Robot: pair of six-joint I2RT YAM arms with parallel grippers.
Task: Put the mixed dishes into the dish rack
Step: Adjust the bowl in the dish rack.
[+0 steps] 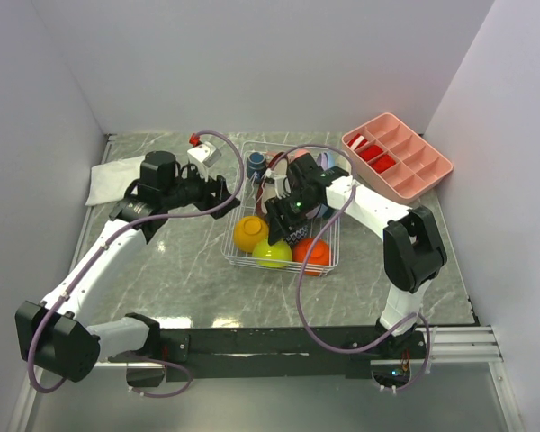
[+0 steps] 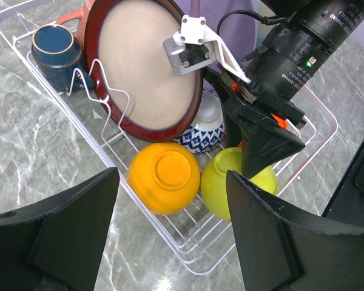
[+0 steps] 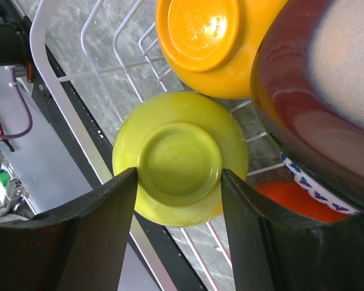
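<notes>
The white wire dish rack (image 1: 237, 258) holds an orange-yellow bowl (image 1: 250, 233), a lime bowl (image 1: 272, 253) and a red-orange bowl (image 1: 311, 254), all upside down. It also holds a navy cup (image 2: 53, 47), an upright dark-red-rimmed plate (image 2: 145, 66) and a blue-patterned white bowl (image 2: 206, 127). My right gripper (image 3: 179, 176) hangs over the lime bowl (image 3: 179, 159), with its fingers closing on the foot ring. My left gripper (image 2: 173, 242) is open and empty beside the rack's left side, near the orange-yellow bowl (image 2: 165, 177).
A pink compartment tray (image 1: 398, 155) stands at the back right. A white folded cloth (image 1: 112, 178) lies at the back left. A small white camera with a red plug (image 1: 202, 151) sits on the left gripper's wrist. Walls close in on three sides.
</notes>
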